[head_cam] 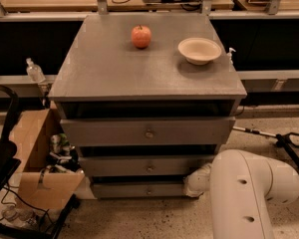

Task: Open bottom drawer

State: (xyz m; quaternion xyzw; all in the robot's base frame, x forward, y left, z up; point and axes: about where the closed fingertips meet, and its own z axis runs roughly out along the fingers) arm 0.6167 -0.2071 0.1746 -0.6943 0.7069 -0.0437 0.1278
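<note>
The grey cabinet has three drawers. The bottom drawer is the lowest and shortest front, with a small round knob at its centre, and it looks pushed in. My white arm comes up from the lower right. Its end, the gripper, rests by the right end of the bottom drawer, about a hand's width right of the knob. The arm's bulky elbow hides most of the gripper.
An orange-red apple and a beige bowl sit on the cabinet top. An open cardboard box with clutter stands at the left. A black stand lies on the floor at the right. A bottle stands behind left.
</note>
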